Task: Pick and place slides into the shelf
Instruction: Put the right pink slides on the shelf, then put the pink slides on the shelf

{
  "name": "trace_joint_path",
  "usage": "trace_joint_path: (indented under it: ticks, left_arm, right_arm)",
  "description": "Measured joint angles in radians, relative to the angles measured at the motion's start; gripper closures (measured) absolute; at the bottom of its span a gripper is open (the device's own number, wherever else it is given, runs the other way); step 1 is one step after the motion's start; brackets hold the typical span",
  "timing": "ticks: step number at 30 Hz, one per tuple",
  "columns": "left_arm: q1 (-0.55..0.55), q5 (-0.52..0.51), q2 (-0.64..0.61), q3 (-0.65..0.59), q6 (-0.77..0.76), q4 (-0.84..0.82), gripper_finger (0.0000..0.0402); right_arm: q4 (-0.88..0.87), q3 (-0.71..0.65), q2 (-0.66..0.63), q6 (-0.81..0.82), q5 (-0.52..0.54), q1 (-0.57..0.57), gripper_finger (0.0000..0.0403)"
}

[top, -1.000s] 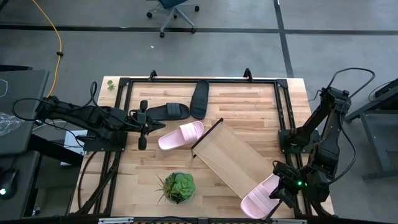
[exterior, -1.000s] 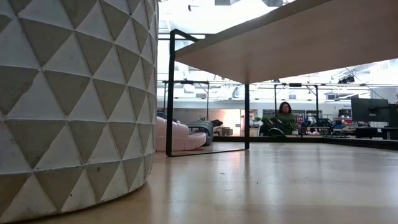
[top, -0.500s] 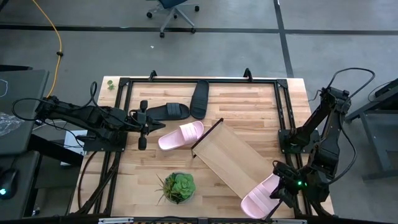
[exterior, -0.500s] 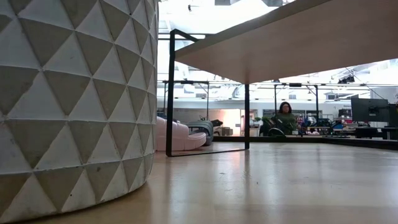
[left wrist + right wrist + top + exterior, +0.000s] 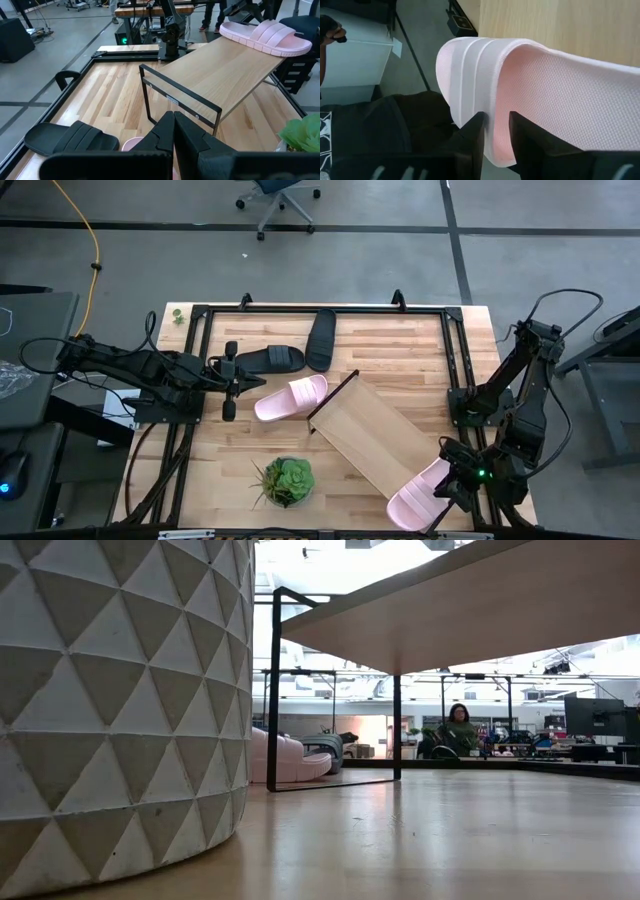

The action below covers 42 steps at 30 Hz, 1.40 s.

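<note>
The shelf (image 5: 375,442) stands slantwise on the table, a light board on black legs. One pale pink slide (image 5: 418,496) lies at its near right end, and my right gripper (image 5: 495,125) is part open around its edge there. The second pink slide (image 5: 290,397) rests sole-down on the table by the shelf's far end. Two black slides (image 5: 270,360) (image 5: 321,338) lie on the table farther back. My left gripper (image 5: 232,380) is shut and hovers left of these, touching nothing. In the left wrist view its fingers (image 5: 174,131) point toward the shelf (image 5: 225,65). My right gripper is letting go of the pink slide's side edge (image 5: 496,107), just beside the ribbed strap (image 5: 467,75), one finger on either face of that edge. It comes from the table's near right corner. The slide lies on the shelf board (image 5: 265,35), overhanging its end.
A potted green plant (image 5: 288,480) stands near the table's front edge; its patterned pot (image 5: 120,690) fills the low view's left. A black metal frame (image 5: 200,315) rims the table. A person (image 5: 458,730) sits far off in the room.
</note>
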Motion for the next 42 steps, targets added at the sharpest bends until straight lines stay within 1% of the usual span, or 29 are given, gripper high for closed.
trace_joint_path:
  ticks: [6,13,19,24,27,32,37,42]
  left_arm:
    - [0.0,0.0,0.0,0.0,0.0,0.0,0.0401]
    - [0.0,0.0,0.0,0.0,0.001,0.0,0.0401]
    - [0.0,0.0,0.0,0.0,0.002,0.0,0.0401]
    - [0.0,0.0,0.0,0.0,0.002,0.0,0.0401]
    - [0.0,0.0,0.0,0.0,0.001,0.0,0.0401]
    - [0.0,0.001,0.0,0.0,0.001,0.0,0.0401]
    - [0.0,0.001,0.0,0.0,0.003,-0.001,0.0401]
    - [0.0,0.001,0.0,0.0,0.003,-0.016,0.0401]
  right_arm:
    - [-0.014,0.0,-0.001,0.009,0.038,0.018,0.0321]
    - [-0.033,0.0,-0.003,0.079,0.098,0.058,0.0321]
    - [-0.033,0.0,-0.005,0.094,0.138,0.074,0.0321]
    - [-0.07,0.0,-0.041,0.094,0.205,0.078,0.0321]
    - [-0.119,0.001,-0.076,0.089,0.282,0.078,0.0321]
    - [-0.186,0.001,-0.14,0.085,0.474,0.078,0.0321]
    - [-0.203,0.002,-0.187,0.037,0.629,0.075,0.0321]
    - [-0.226,0.002,-0.213,-0.001,0.795,0.041,0.0321]
